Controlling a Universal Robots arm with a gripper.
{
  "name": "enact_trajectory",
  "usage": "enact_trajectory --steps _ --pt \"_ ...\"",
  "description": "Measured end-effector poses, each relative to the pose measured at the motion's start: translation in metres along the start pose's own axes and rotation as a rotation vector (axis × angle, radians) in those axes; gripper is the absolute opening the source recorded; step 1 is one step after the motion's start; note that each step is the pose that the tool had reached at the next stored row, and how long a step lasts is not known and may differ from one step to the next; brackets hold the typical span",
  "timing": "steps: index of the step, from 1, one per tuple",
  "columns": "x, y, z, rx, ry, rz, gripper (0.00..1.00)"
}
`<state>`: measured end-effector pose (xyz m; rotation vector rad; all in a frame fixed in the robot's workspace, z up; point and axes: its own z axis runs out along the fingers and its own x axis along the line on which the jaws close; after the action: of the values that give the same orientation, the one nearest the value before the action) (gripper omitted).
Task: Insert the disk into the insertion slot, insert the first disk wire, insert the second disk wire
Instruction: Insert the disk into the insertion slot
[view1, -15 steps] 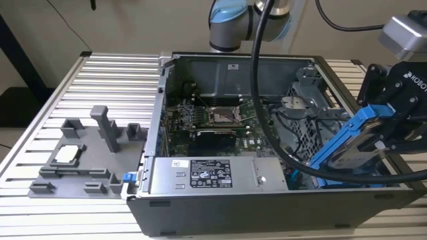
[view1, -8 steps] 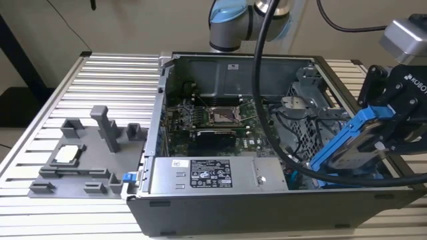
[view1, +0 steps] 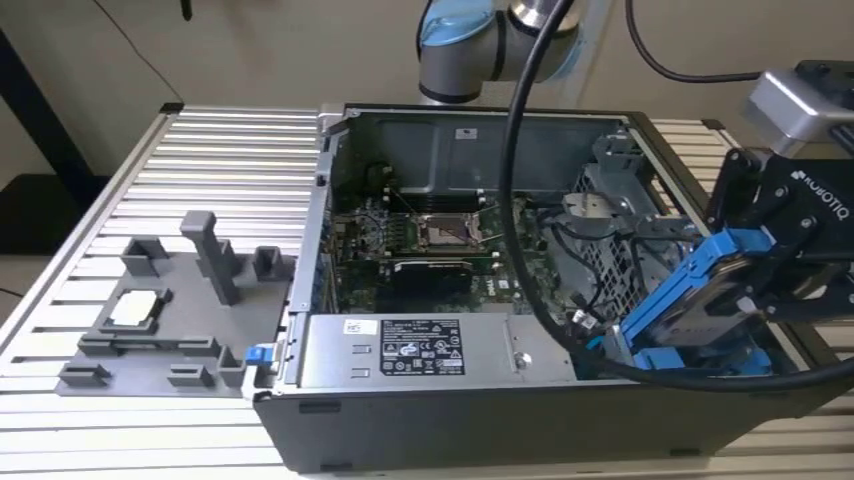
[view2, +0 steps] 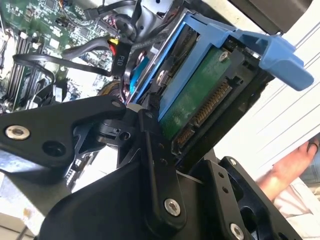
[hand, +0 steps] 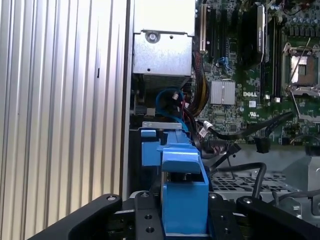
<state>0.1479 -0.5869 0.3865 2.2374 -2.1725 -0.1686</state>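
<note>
- The bench (view1: 200, 170) carried an open computer case (view1: 400, 420).
- A grey cage (view1: 603, 248) stood inside the case, at the exterior view's right.
- The pincer (view1: 767, 300) was clamped on the disk (view1: 694, 295), its fingers (view2: 152, 165) pressing the blue frame's sides.
- The disk hung tilted above the case, right over the cage.
</note>
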Motion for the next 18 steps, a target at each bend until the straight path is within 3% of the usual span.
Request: enact_trajectory --steps 5,13,15,17,18 --pt "0.0006 -0.0008 0.0087 0.0001 0.0 0.0 0.33" --pt "0.0006 -0.0009 0.0094 0.0002 -0.0002 0.0 0.33" --pt "0.0006 -0.0009 0.0094 0.0001 0.0001 0.0 0.4" --pt "0.0006 -0.0009 0.0096 0.0 0.0001 0.0 0.4" --pt "0.0006 -0.0009 0.0096 0.0001 0.0002 0.0 0.47"
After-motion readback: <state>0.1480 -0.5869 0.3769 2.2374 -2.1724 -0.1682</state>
